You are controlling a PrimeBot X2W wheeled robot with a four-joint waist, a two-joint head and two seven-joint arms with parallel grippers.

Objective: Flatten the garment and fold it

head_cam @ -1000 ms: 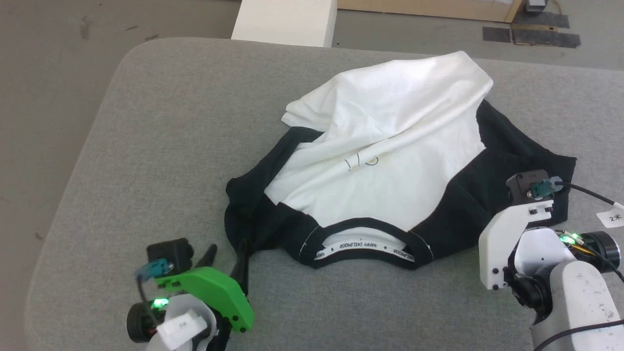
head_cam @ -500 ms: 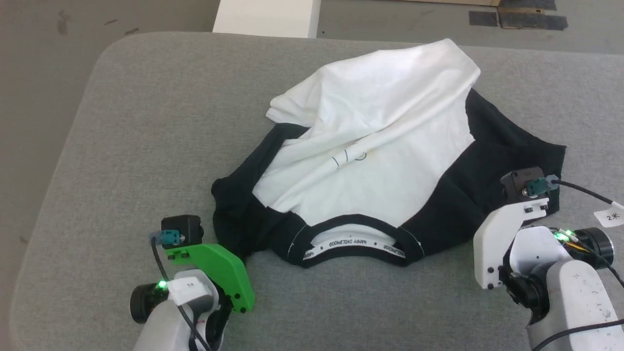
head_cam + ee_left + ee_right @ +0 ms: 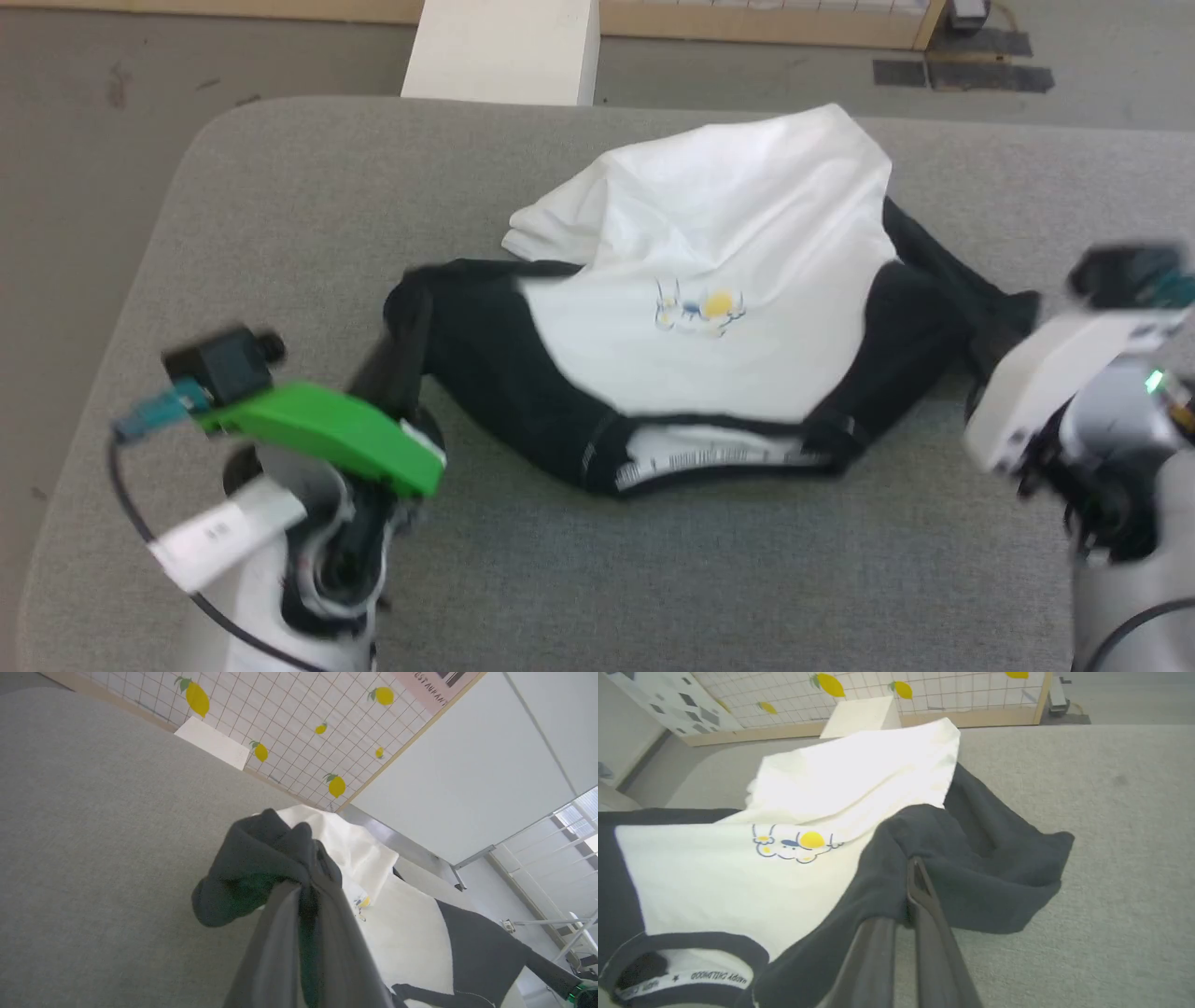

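- One garment (image 3: 709,233) lies rumpled on the grey, felt-like table (image 3: 653,579). It has a soft white body, two black sleeves, black collar trim and one small yellow cartoon print (image 3: 702,308).
- My left pincer (image 3: 309,891) is clamped on one black sleeve, with cloth bunched over the fingertips.
- My right pincer (image 3: 911,877) is pinched tight on the other sleeve, which drapes over only one fingertip.
- One lettered band (image 3: 714,976) shows inside the collar.
- Past the table's far edge stands one pale block (image 3: 499,51), in front of a gridded wall (image 3: 289,709) with lemon decals.
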